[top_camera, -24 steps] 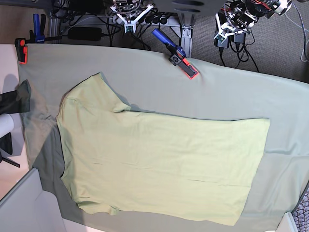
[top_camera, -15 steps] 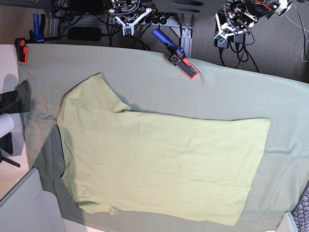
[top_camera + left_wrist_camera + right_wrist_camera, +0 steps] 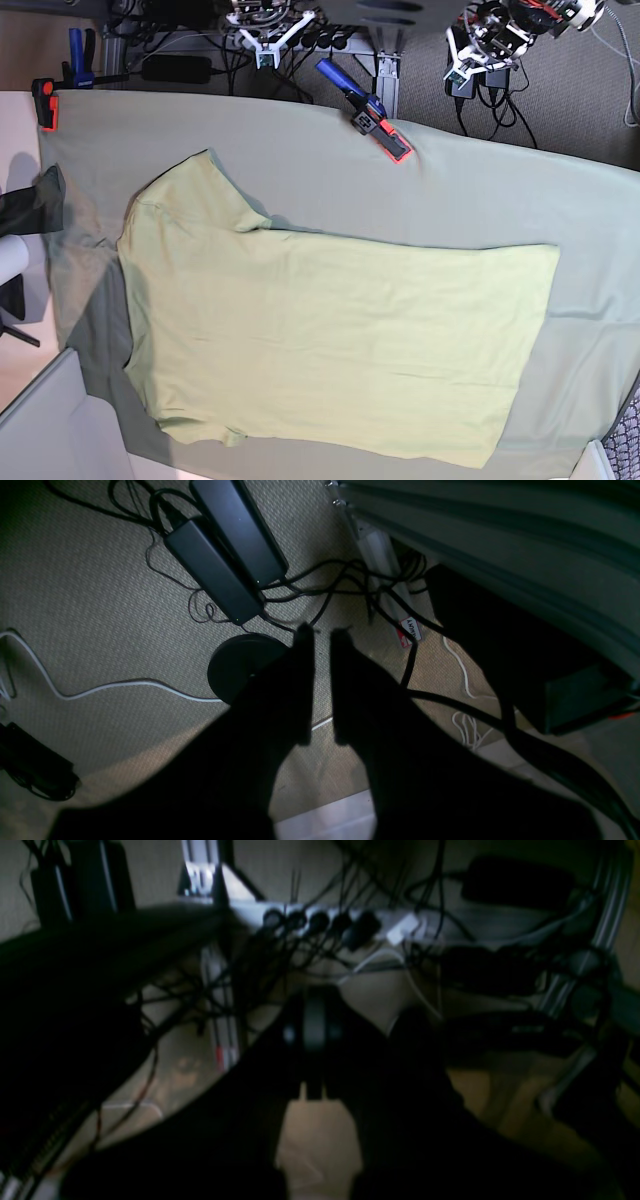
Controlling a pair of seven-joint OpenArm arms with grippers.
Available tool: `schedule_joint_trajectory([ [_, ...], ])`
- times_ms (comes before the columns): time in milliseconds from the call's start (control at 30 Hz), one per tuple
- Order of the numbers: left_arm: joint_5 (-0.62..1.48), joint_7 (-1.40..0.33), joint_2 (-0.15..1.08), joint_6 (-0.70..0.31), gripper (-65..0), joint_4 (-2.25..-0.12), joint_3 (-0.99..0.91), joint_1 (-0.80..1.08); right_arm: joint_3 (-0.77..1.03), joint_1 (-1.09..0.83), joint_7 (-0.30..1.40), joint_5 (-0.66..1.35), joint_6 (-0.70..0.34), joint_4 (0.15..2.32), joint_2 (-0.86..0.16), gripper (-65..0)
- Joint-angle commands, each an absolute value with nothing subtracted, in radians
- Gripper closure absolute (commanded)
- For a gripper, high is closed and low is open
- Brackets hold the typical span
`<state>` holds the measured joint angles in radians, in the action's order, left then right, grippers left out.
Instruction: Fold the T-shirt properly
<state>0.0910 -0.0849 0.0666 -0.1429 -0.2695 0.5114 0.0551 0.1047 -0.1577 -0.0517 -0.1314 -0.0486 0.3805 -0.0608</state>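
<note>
Label lettering, too small

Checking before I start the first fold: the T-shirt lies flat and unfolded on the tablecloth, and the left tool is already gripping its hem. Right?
Not quite. The T-shirt does lie flat and unfolded on the tablecloth, but the left tool grips nothing: the base view shows it beyond the table's far edge, and the left wrist view shows only floor and cables under it.

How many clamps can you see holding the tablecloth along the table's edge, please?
2: a blue, black and red clamp at the far left corner, and a blue-and-red clamp mid far edge. Others may be hidden beyond the frame.
</note>
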Motion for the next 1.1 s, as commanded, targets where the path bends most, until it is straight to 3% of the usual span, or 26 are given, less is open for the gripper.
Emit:
schedule_joint_trajectory([
  [0, 0.093, -0.079, 0.066, -0.139, -5.6, -0.276, 0.511, 0.056, 0.107, -0.161, -0.030, -0.134, -0.049, 0.386, -0.066, 0.0],
  [133, 0.093, -0.079, 0.067, -0.139, -5.6, -0.276, 0.511, 0.056, 0.107, -0.162, 0.069, -0.131, -0.049, 0.386, -0.066, 0.0],
  [333, 0.093, -0.100, 0.066, -0.144, -5.6, -0.276, 0.511, 0.056, 0.107, -0.161, 0.083, -0.131, -0.048, 0.386, -0.066, 0.0],
  [467, 0.070, -0.110, 0.067, -0.235, -5.6, -0.276, 0.511, 0.056, 0.107, -0.161, 0.079, -0.131, -0.048, 0.386, -0.066, 0.0],
  [733, 0.013, -0.110, 0.067, -0.252, -5.6, -0.276, 0.511, 0.056, 0.107, -0.161, 0.079, -0.131, -0.049, 0.387, -0.067, 0.0],
  [867, 0.015, -0.113, 0.078, -0.353, -5.6, -0.276, 0.511, 0.059, 0.107, -0.165, 0.080, -0.141, -0.056, 0.394, -0.074, 0.0],
  [1067, 0.072, -0.100, 0.153, -0.405, -5.6, -0.393, 0.500, 0.143, 0.107, -0.246, 0.080, -0.157, -0.152, 0.463, -0.133, 0.0],
])
